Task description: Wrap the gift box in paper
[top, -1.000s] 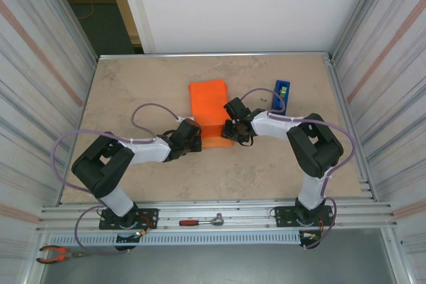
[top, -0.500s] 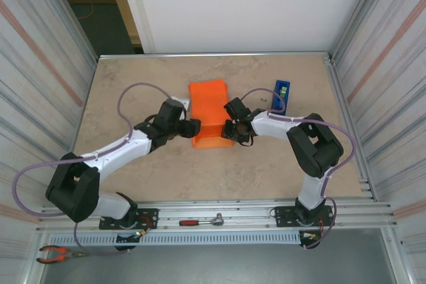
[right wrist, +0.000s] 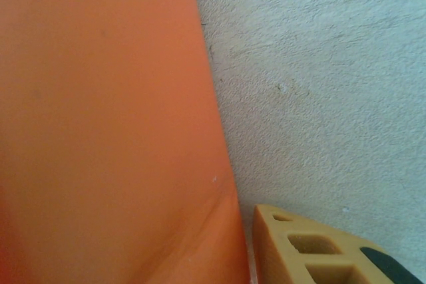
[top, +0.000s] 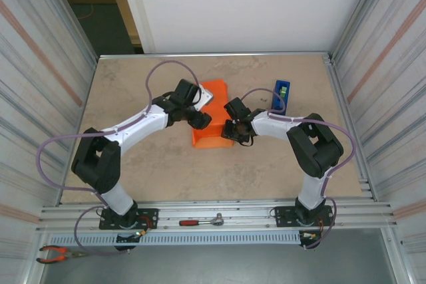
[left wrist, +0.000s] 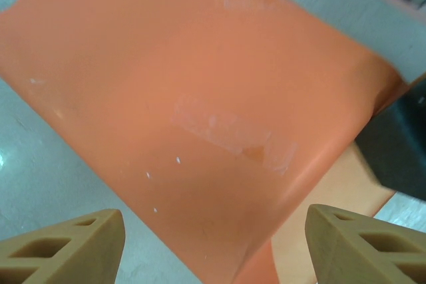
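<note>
Left gripper (top: 201,121): spread wide, empty, above paper (top: 215,93). Right gripper (top: 229,131): against paper's edge, grip impossible to tell. Thin, light, crease-prone; probably best pinched at a loose edge.

The paper (top: 218,98) lay on the table (top: 133,91). Right of it, apart, stood the tape dispenser (top: 281,95). Over its left side hung the left gripper (top: 202,118); at its right edge, the right gripper (top: 230,129).

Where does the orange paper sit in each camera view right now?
Top external: orange paper at mid-table.
Left wrist: it runs as a broad diagonal band across the middle.
Right wrist: it covers the left half.
Shared landmark: the pale table bordering its edge.
</note>
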